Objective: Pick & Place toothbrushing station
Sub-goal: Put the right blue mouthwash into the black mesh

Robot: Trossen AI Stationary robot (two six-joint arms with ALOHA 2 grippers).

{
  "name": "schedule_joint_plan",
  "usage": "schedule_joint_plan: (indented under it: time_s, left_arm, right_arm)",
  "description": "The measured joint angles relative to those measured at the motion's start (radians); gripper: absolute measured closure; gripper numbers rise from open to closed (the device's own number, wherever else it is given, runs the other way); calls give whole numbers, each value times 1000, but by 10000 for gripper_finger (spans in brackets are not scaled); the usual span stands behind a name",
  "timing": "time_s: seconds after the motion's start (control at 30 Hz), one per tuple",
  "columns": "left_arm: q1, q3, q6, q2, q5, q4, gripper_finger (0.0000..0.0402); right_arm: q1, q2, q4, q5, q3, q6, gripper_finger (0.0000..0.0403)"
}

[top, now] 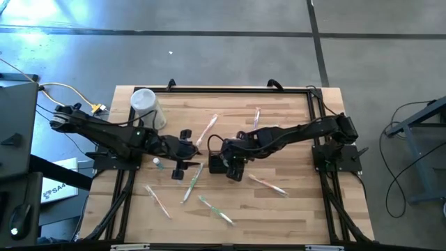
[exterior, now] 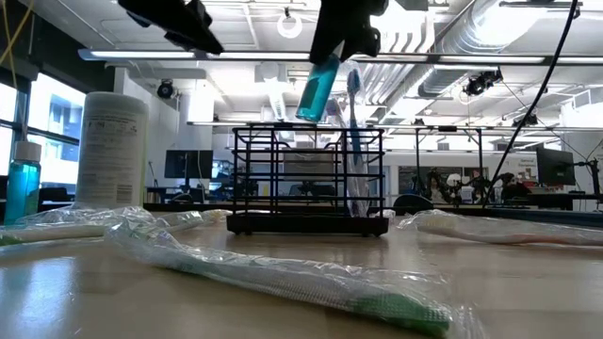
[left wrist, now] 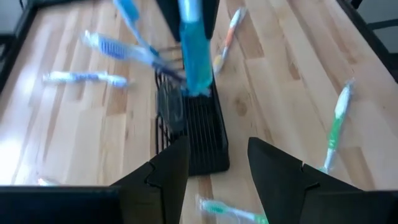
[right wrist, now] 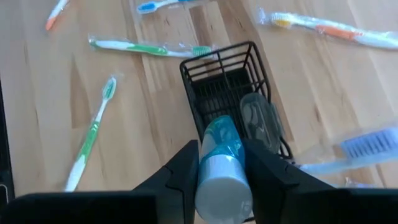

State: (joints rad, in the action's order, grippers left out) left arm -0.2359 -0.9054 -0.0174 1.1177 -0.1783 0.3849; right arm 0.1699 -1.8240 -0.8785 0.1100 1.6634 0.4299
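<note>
The black wire caddy (exterior: 306, 179) stands on the wooden table near its middle (top: 217, 164), with a blue toothbrush (exterior: 353, 141) standing in it. My right gripper (right wrist: 221, 146) is above the caddy (right wrist: 230, 93), shut on a teal toothpaste tube (exterior: 318, 85). The tube's lower end hangs just above the caddy's top rim. My left gripper (left wrist: 217, 146) is open and empty, raised above the table to the caddy's left (top: 189, 150). My right gripper pinches the tube between its two fingers near its white-capped upper end (right wrist: 219, 163). The fingers come from above, pointing down. The tube is lifted clear and hangs below the fingers, slightly tilted, its lower end (exterior: 307, 113) over the caddy.
A white cylindrical container (top: 144, 104) stands at the far left. A small blue bottle (exterior: 21, 188) stands near it. Several wrapped toothbrushes lie scattered around the caddy, such as a green one (right wrist: 93, 134) and an orange one (right wrist: 336, 28). One lies across the near side (exterior: 283, 278).
</note>
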Motion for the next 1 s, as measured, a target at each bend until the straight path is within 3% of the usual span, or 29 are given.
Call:
schedule_joint_plan:
  time_s: [0.27,0.63,1.0]
  left_arm:
    - [0,-1,-88,68,78,-162,238]
    - [0,1,-101,170,158,-220,239]
    - [0,-1,-90,183,158,-420,238]
  right_arm:
    - [32,0,10,3,0,-20,309]
    - [124,14,21,76,47,-61,309]
    - [159,16,39,101,71,-81,309]
